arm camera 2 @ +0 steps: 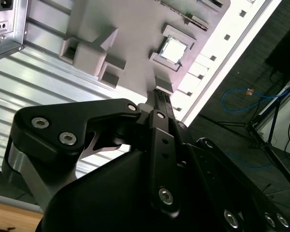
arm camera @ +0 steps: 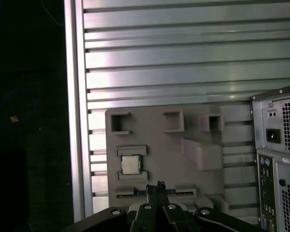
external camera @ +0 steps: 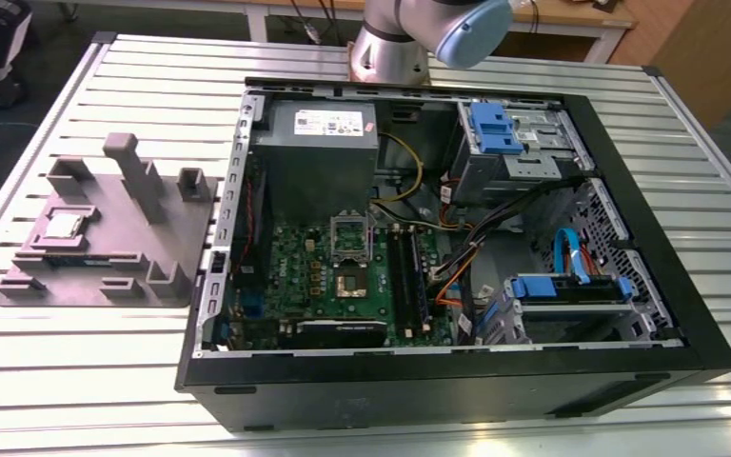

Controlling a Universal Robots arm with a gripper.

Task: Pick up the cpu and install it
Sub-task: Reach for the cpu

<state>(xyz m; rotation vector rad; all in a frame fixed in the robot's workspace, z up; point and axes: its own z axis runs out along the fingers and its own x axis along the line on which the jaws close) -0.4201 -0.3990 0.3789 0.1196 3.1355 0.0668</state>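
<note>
Near a tray (external camera: pixel 109 240) edge, the cpu (external camera: pixel 64 226) lies unobstructed.

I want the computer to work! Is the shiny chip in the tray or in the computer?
In the tray. The cpu lies flat in a pocket of the grey tray, beside the open computer case.

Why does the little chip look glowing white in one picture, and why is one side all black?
In the second wrist view, light glares off the cpu top and the table edge; in the first wrist view, the floor beside the table is dark.
</note>
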